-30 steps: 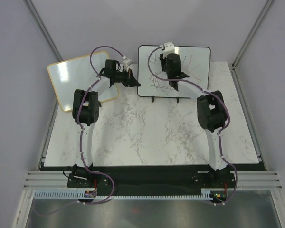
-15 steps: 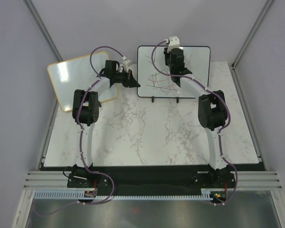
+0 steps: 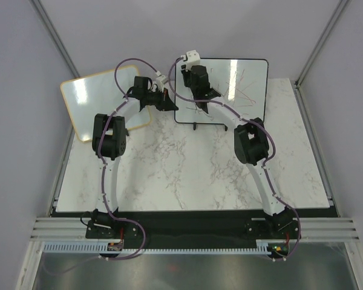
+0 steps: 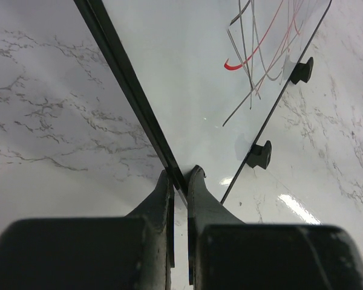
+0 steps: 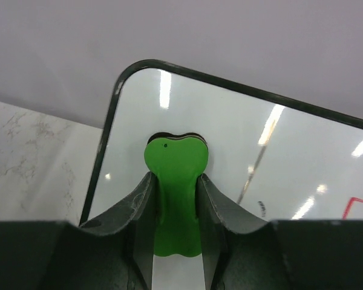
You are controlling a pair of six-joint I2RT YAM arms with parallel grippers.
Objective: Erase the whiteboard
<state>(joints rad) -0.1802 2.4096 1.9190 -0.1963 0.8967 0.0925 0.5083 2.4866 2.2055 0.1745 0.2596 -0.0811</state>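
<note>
The whiteboard (image 3: 245, 77) stands upright on two small black feet at the back of the table, with red and black scribbles (image 3: 245, 90) on its right half. My right gripper (image 3: 196, 78) is shut on a green eraser (image 5: 175, 199), which presses flat against the whiteboard (image 5: 278, 157) near its top left corner. A red mark (image 5: 353, 204) shows at that view's right edge. My left gripper (image 3: 171, 103) is shut on the board's black left frame (image 4: 139, 103) near the bottom corner. The feet (image 4: 260, 154) and scribbles (image 4: 254, 60) lie beyond it.
A second white board with a light wooden frame (image 3: 97, 103) leans at the back left, behind my left arm. The marble table (image 3: 187, 175) runs forward to the arm bases. Grey walls close in behind and on both sides.
My right gripper has swept the eraser from the board's middle up and left to its top left corner, and the lines there are fewer. The left gripper has kept still on the frame.
</note>
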